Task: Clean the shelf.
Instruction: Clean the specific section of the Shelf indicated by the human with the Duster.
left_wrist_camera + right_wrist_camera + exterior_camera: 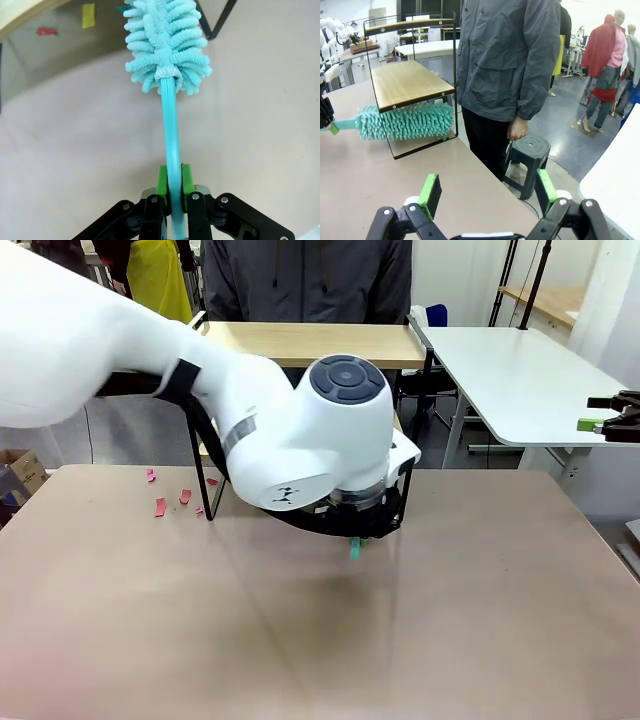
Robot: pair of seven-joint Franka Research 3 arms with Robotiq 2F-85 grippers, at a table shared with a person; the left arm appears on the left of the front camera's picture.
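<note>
The shelf point(310, 343) lies dead ahead of the left gripper point(173, 182), clamped on the duster point(402, 121) reaching under its lower board point(407, 82); the right gripper point(485, 192), wide, hangs farther off.

The left arm point(250, 430) is showing a white shell, a dark grey round cap, a black band. The left gripper point(174, 181) and right gripper point(488, 190) are showing black links, silver screws, green pads. The person point(510, 55) is wearing a dark grey jacket
</note>
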